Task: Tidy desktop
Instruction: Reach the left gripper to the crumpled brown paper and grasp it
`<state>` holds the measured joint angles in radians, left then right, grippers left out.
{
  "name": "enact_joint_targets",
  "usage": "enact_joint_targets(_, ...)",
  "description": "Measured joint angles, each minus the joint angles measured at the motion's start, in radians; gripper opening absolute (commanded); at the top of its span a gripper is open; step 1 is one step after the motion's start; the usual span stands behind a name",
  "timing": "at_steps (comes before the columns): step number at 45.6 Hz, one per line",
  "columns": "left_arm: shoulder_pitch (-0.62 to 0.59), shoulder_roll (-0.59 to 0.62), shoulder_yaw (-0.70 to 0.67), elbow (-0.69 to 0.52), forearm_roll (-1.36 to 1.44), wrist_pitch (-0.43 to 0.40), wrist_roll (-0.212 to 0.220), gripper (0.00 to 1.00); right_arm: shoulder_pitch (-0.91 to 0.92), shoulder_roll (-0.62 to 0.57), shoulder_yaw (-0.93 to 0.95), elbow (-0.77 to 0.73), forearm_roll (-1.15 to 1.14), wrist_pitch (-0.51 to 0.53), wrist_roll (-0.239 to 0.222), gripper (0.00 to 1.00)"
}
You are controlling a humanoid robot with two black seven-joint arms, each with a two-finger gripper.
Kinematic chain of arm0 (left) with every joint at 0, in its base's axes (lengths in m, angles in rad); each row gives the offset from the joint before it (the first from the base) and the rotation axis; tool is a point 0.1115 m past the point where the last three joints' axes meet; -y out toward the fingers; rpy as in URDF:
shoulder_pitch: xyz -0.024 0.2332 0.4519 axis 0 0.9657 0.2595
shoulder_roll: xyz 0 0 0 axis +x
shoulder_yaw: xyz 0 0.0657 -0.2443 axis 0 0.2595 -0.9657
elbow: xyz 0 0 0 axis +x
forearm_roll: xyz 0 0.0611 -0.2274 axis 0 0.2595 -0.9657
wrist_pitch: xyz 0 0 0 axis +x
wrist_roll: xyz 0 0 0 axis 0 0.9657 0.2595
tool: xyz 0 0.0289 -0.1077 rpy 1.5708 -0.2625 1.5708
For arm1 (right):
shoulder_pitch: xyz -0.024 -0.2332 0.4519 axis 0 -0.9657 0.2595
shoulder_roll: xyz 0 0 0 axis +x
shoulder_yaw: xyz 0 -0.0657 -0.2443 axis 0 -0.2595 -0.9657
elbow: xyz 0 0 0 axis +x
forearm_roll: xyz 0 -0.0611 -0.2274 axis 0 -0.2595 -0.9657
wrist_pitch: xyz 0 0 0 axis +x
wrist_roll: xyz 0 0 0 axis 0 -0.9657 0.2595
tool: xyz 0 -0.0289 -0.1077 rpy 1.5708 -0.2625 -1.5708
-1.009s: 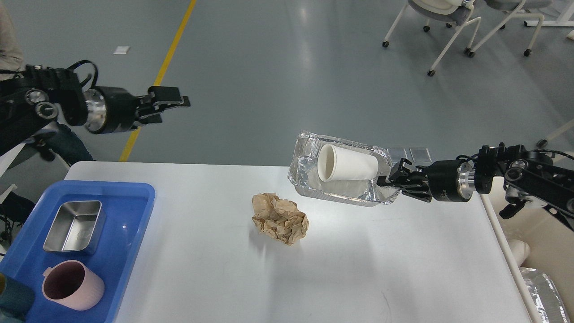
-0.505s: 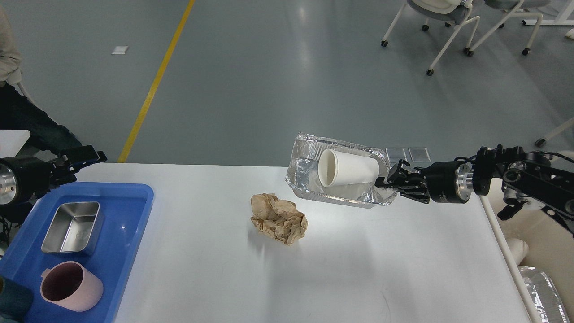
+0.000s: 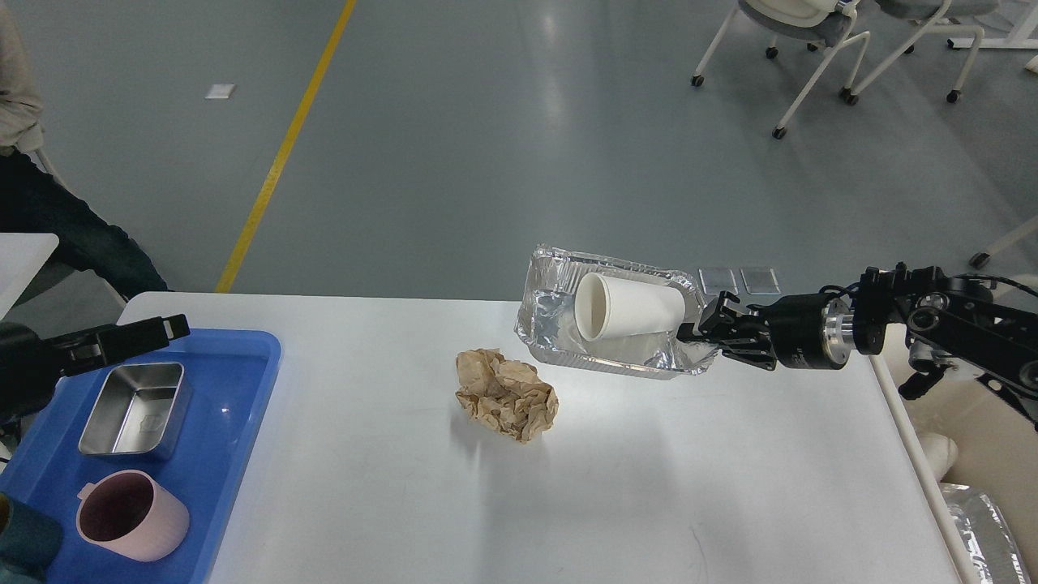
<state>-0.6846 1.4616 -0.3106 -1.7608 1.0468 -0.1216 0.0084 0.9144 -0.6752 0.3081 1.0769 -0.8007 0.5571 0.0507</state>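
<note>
At the right gripper: right gripper (image 3: 699,331) is clamped on the near-right edge of the foil tray (image 3: 608,324), holding it tilted, open side leaning away from the fingers
Inside that tray: a white paper cup (image 3: 626,307) lying on its side, mouth pointing away from the gripper
Below the tray: the desktop (image 3: 649,487), white-grey and wide; the tray sits over its far edge, and I can't tell if its lower side touches or hangs just clear
Out past the tray's far end, lower down: a crumpled brown paper ball (image 3: 507,393) resting on the desktop, near the tray but not touching it
At the left gripper: left gripper (image 3: 166,328) is seen dark and side-on, honestly can't tell if the fingers are apart or together
Under the left gripper: blue bin (image 3: 243,381) at the desktop's left end
Just beneath its fingers: a steel box (image 3: 134,410) in the bin
Closer to the robot than that: a pink mug (image 3: 130,515), also in the bin, beside the steel box
</note>
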Motion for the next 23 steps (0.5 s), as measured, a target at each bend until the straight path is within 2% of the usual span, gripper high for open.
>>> enact_joint_targets(12,0.005,-0.013,0.058,0.001,-0.002,0.003,-0.003,0.95,-0.001,-0.006,-0.001,0.000,0.000,0.001,0.000,0.00)
enact_joint_targets(18,0.001,-0.103,0.063,0.043,-0.007,-0.008,0.010,0.95,-0.003,-0.012,-0.001,0.005,0.000,0.002,0.000,0.00)
enact_joint_targets(23,-0.013,-0.248,0.054,0.132,-0.009,-0.027,0.038,0.95,-0.006,-0.017,-0.001,0.016,0.000,0.002,0.001,0.00)
